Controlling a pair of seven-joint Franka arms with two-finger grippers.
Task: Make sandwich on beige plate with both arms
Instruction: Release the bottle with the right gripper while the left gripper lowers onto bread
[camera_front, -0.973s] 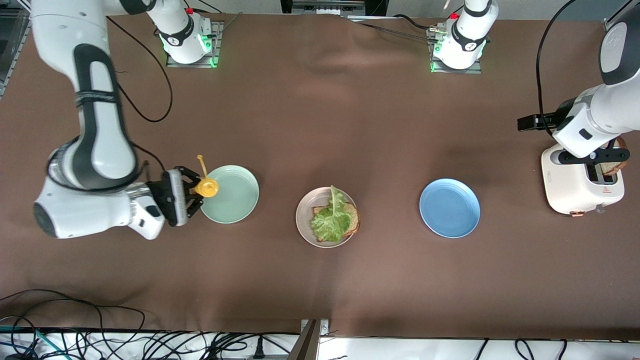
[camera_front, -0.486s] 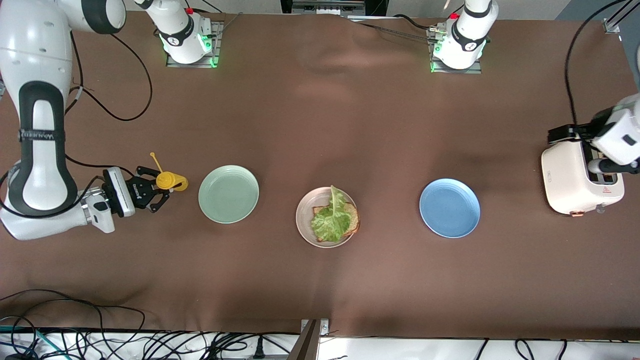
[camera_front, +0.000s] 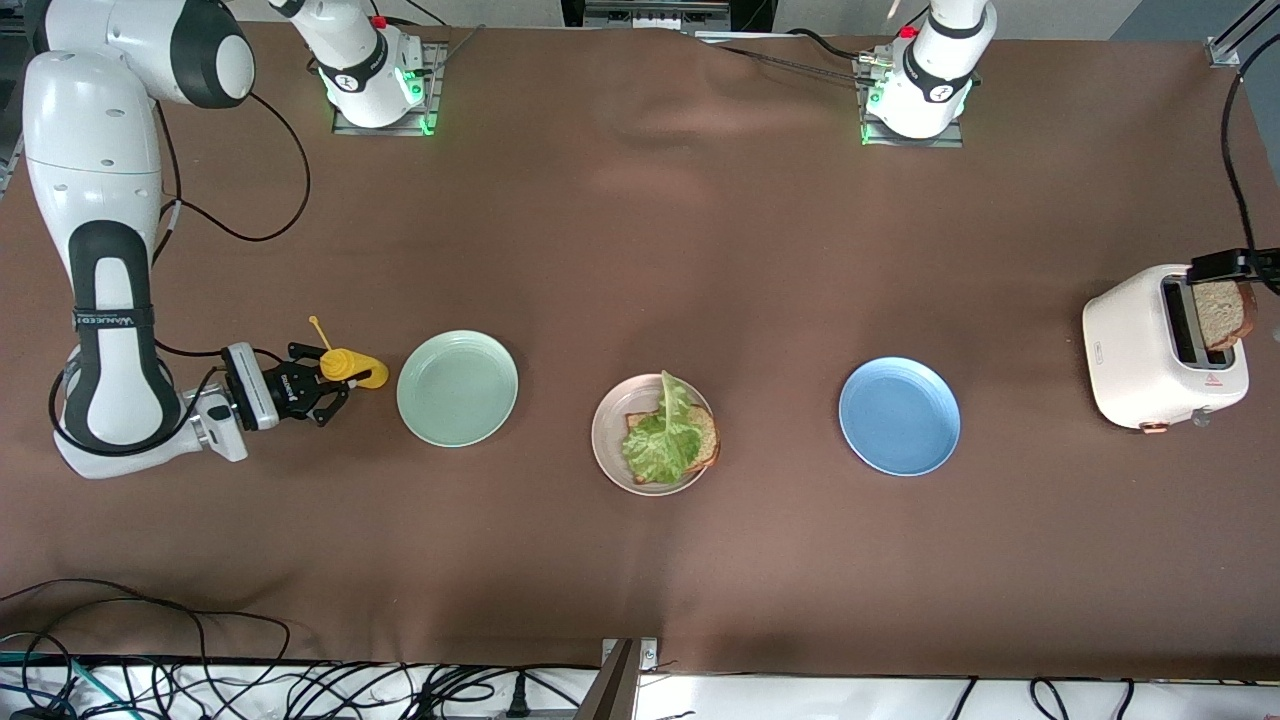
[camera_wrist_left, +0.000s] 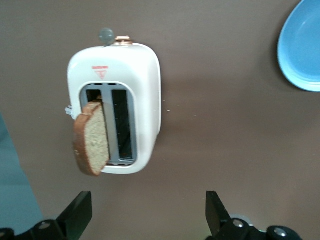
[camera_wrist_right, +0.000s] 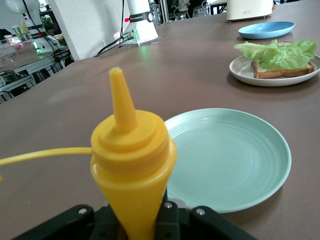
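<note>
The right arm has pulled back from the mint-green plate (camera_front: 457, 388) toward its own end of the table (camera_front: 640, 250), carrying the yellow mustard bottle (camera_front: 352, 368). The right claw (camera_front: 318, 389) is clamped on the bottle low over the table, just beside this plate; the nozzle points away from the plate and the bottle's long axis runs along the table's length.

The left arm has moved outward over the white toaster (camera_front: 1160, 350), which stands at the left arm's end of the table, so the toaster is now uncovered. The left claw (camera_wrist_left: 145, 212) hangs over the toaster with its fingers (camera_wrist_left: 80, 210) wide apart and empty.

I think this means the sauce step is finished and the last slice is the next thing. This bread slice (camera_wrist_left: 92, 137) stands on edge in one toaster slot, half out of it and leaning outward; its long axis follows the slot.

The beige plate (camera_front: 608, 420) is in the middle of the table, between the mint-green plate and the blue plate (camera_front: 899, 416). On it lies the lower bread (camera_front: 708, 435), and the lettuce leaf (camera_front: 665, 435) covers it, the leaf's long axis pointing toward the robots' edge. The sandwich has no top yet.
</note>
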